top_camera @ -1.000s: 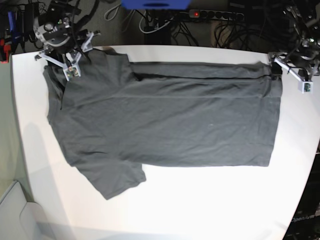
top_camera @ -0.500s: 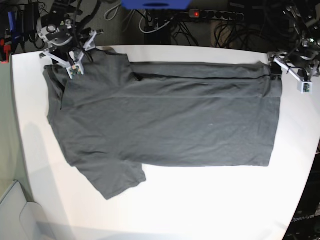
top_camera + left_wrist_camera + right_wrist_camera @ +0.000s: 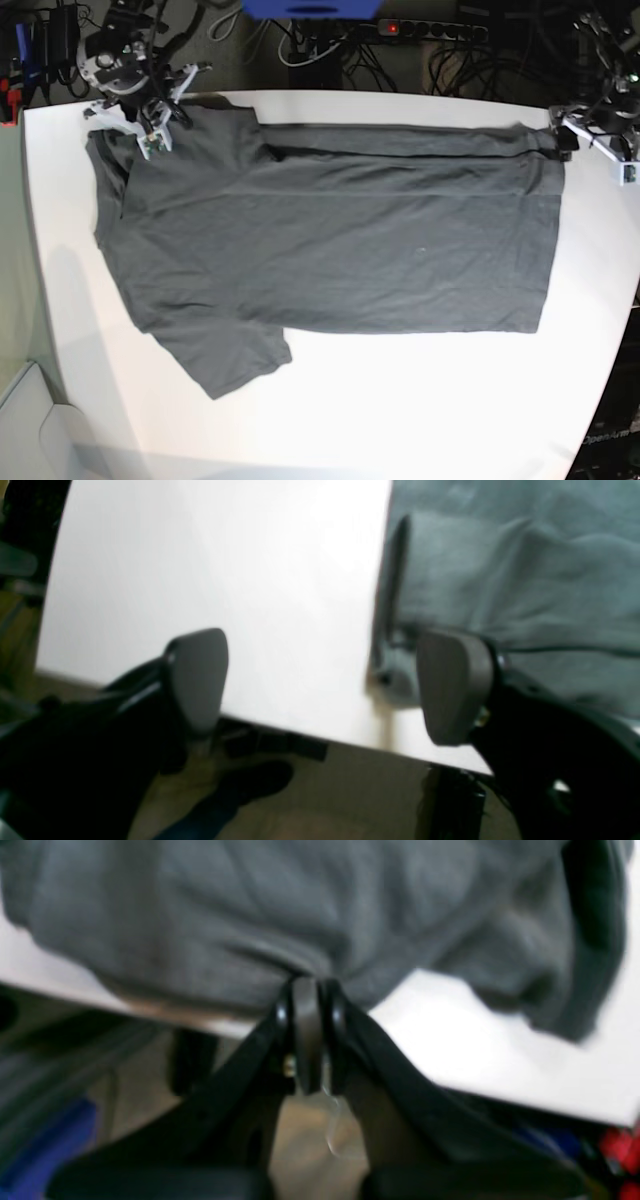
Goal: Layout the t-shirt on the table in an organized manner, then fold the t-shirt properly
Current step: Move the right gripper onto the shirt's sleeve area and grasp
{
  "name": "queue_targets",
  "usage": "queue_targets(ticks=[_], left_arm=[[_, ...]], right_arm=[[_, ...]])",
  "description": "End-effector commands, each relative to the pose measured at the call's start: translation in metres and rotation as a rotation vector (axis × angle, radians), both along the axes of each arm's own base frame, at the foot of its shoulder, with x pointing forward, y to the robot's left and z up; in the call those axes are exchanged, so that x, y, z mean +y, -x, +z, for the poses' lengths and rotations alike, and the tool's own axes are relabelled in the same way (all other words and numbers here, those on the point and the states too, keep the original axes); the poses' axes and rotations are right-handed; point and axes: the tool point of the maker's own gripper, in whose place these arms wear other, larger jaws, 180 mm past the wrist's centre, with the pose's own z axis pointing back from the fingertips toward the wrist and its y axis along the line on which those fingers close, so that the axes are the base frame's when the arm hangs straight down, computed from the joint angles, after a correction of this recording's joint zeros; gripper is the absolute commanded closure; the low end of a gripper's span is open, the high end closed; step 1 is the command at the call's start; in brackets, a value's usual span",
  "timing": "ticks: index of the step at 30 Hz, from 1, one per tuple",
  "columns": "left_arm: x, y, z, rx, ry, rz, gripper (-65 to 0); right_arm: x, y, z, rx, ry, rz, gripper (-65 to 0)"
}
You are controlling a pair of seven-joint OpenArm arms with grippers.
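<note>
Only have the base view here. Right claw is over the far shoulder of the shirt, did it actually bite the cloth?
Observer: Yes. In the right wrist view the right claw is shut, with a bunched fold of the t-shirt pinched at its tips.
Operator: Where on the table is that pinch?
Observer: Right at the edge of the table; cloth hangs slightly over it there.
Operator: Left claw, anything in it?
Observer: No. The left claw is wide open with bare table between its fingers.
Operator: How does it sit against the hem?
Observer: One finger overlaps the hem corner in the left wrist view; I cannot tell if it touches.
</note>
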Motion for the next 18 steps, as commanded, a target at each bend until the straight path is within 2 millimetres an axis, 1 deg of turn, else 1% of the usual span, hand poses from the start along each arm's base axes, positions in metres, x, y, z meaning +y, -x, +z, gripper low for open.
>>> queue_targets(ticks=[1, 4, 5, 9, 13, 18], left_arm=[[0.008, -0.005, 0.014, -0.041, -0.028, 0.005, -57.3], [0.010, -0.004, 0.014, -0.041, -0.030, 0.011, -57.3], [0.010, -0.004, 0.014, -0.041, -0.030, 0.011, -57.3], [0.010, -0.004, 0.014, -0.039, -0.030, 0.011, -57.4], [0.010, -0.003, 0.014, -0.038, -0.030, 0.011, -57.4], [0.010, -0.001, 0.012, -0.032, -0.029, 0.013, -57.5]], right_arm=[[-0.003, -0.011, 0.016, -0.067, 0.011, -0.001, 0.0], [0.002, -0.026, 0.033, -0.140, -0.013, 0.000, 0.0], [0.003, -0.034, 0.037, -0.161, -0.016, 0.001, 0.0], [0.000, -0.054, 0.047, -0.199, -0.006, -0.005, 0.0], [0.000, -0.083, 0.064, -0.261, -0.002, -0.009, 0.0], [0.024, -0.121, 0.087, -0.330, -0.014, 0.063, 0.0]])
